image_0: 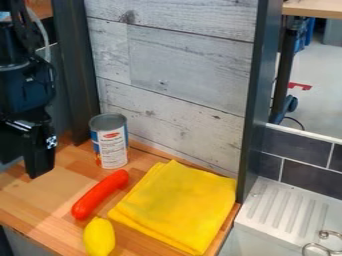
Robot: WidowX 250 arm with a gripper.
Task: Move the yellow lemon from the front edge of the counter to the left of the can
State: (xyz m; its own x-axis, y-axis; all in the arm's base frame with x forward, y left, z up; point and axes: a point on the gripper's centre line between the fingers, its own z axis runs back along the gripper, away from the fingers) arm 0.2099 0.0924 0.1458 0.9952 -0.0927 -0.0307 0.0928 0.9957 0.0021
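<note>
Gripper (40, 167) beside the can (112, 147), wide or narrow: can't tell. Can upright, panel (180, 75) behind it. Any grasp there: level, centred on can's sides, clear of panel and of sausage (100, 195), which lies camera-side of can.

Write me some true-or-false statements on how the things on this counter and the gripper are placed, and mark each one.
1. The can lies on its side. False: it stands upright in front of the plank panel.
2. The yellow cloth lies folded on the wooden counter. True.
3. The black gripper touches the can. False: there is a gap between them.
4. The red sausage-shaped piece lies left of the cloth in the view. True.
5. The lemon lies on the white ribbed drainboard. False: it is on the counter, by the lower end of the red piece.
</note>
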